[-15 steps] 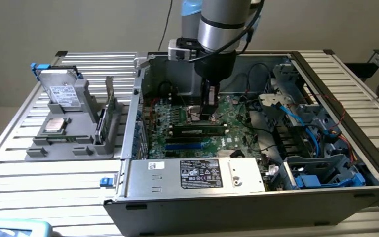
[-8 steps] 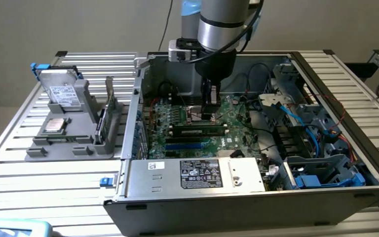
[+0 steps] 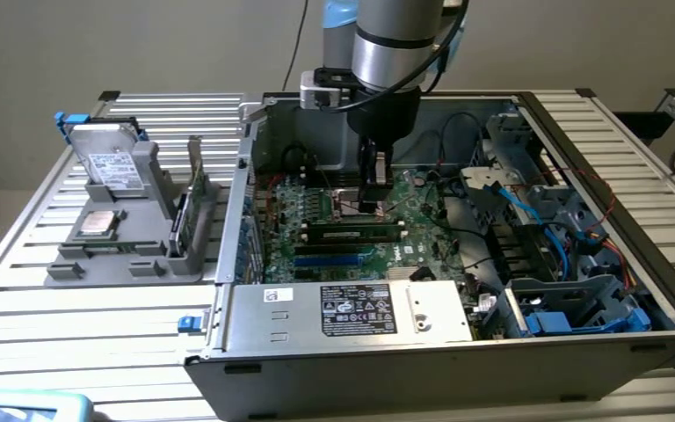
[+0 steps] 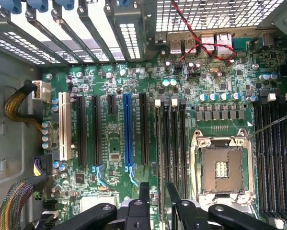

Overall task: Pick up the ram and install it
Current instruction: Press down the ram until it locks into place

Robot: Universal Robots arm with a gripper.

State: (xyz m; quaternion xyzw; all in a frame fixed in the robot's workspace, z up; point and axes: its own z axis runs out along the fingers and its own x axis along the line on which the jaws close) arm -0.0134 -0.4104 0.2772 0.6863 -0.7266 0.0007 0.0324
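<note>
**Jaws apart over the seated ram**

A pale wall (image 3: 138,44) is seen behind a bench (image 3: 32,352) of ribbed metal slats. On the bench an open computer case (image 3: 431,378) is laid on its side, with a labelled silver power-supply box (image 3: 350,308) along its near edge. The arm (image 3: 396,40) is lowered into the case from above, over the green motherboard (image 3: 425,198) (image 4: 114,143).

On the exterior view's left, beside the case, a grey fixture (image 3: 103,264) is set on the bench. It carries a hard drive (image 3: 112,163), an upright green expansion card (image 3: 196,176) and a square silver processor chip (image 3: 96,223).

The jaws are held apart, and nothing is gripped between them. In the wrist view the two black fingers (image 4: 144,194) are seen on either side of one line of memory slots, next to the empty processor socket (image 4: 222,167).

The ram (image 3: 355,235) is seen standing along a memory slot on the motherboard, its whitish label facing the near side of the case, just beside and below the jaws in the exterior view. Whether it is touched by the fingers cannot be told.
</note>
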